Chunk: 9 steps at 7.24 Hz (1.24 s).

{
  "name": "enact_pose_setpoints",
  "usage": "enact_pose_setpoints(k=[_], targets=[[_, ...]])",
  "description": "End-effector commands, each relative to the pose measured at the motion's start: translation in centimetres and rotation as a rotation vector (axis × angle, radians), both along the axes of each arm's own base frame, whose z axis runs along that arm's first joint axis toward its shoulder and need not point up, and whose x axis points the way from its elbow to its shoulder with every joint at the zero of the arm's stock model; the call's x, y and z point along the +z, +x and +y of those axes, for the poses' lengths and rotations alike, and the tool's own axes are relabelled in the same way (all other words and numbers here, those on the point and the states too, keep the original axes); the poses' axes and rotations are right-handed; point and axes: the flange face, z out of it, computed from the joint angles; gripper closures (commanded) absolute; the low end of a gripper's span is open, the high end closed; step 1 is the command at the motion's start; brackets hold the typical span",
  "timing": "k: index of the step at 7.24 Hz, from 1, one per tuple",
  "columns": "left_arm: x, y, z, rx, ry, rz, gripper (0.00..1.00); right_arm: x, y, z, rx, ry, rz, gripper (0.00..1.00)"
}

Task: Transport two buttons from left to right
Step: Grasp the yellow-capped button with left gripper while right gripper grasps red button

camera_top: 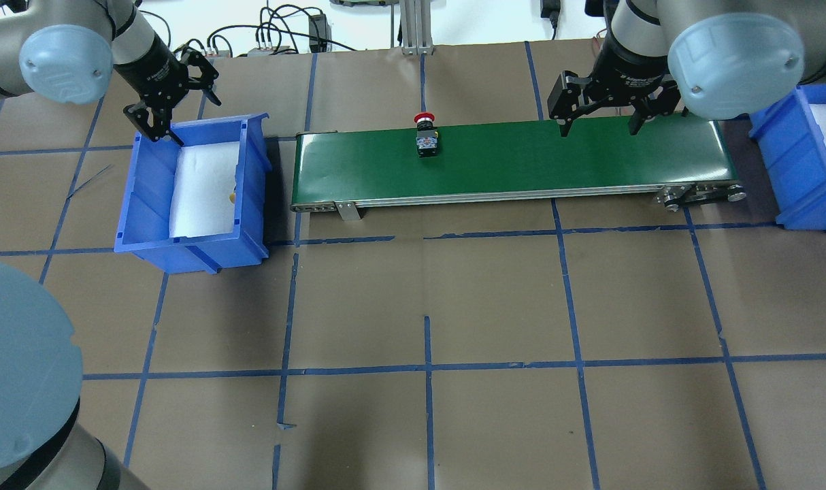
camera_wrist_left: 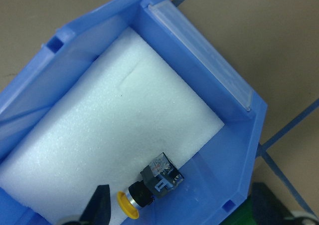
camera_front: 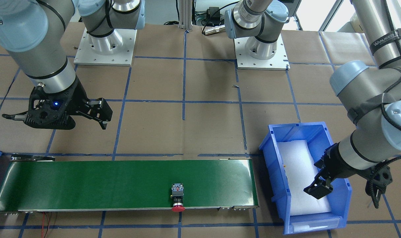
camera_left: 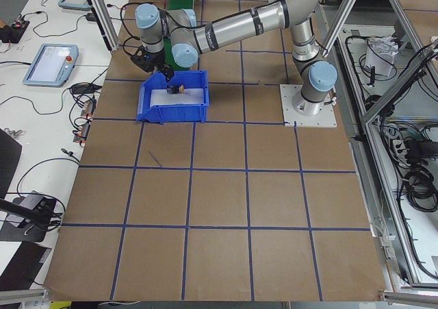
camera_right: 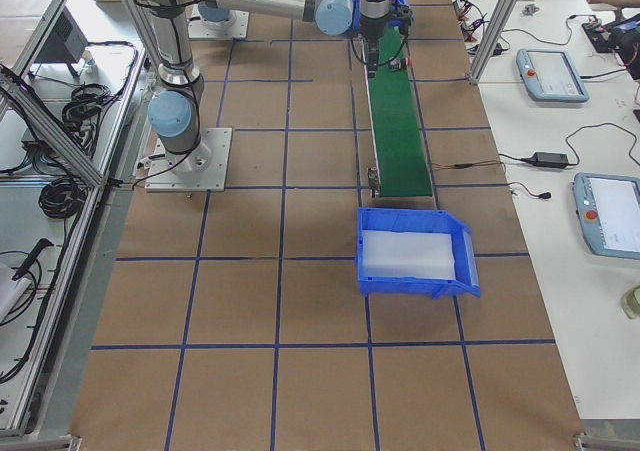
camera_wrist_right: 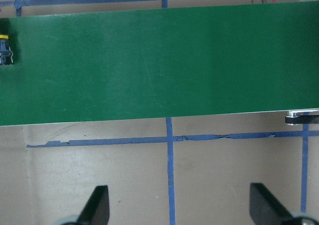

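Lying upper-centre on belt (camera_top: 556,163) — red button (camera_top: 424,135), yellow button (camera_wrist_left: 149,187) in bin (camera_top: 188,248), left gripper (camera_top: 178,109), right gripper (camera_top: 600,129) both spread-fingered, strap (camera_front: 383,41) lettering unreadable

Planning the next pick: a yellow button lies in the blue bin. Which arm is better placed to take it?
Left. The left gripper hangs open over the blue bin, and its wrist view shows the yellow button just below. The right gripper is open beside the middle of the belt.
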Motion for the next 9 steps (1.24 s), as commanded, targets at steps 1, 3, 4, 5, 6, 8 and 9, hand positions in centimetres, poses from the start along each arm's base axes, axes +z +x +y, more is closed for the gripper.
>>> enact_pose_setpoints(k=[1, 3, 4, 5, 6, 8, 9], targets=[[-1.8, -0.6, 1.4, 0.168, 0.054, 0.009, 0.02, -2.4, 1.0, -1.8, 0.014, -0.017, 0.0, 0.0], [-2.5, -0.3, 1.3, 0.271, 0.062, -0.016, 0.02, -2.9, 3.8, -2.5, 0.053, -0.04, -0.002, 0.0], [-3.1, -0.2, 1.2, 0.319, 0.07, -0.026, 0.02, -3.8, 4.8, -2.9, 0.009, -0.037, -0.008, 0.0], [-3.4, 0.0, 1.1, 0.344, 0.074, -0.026, 0.02, -4.3, 5.1, -3.7, -0.011, -0.057, -0.015, 0.0], [-4.0, 0.0, 0.6, 0.347, 0.059, -0.028, 0.02, -4.8, 5.2, -4.6, -0.045, -0.054, -0.012, 0.0], [-6.2, -0.1, 0.4, 0.35, 0.056, -0.035, 0.02, -5.2, 5.3, -5.3, -0.06, -0.051, -0.018, 0.0], [-7.4, -0.1, 0.3, 0.356, 0.053, -0.035, 0.02, -5.5, 5.7, -6.1, -0.057, -0.054, -0.02, 0.0]])
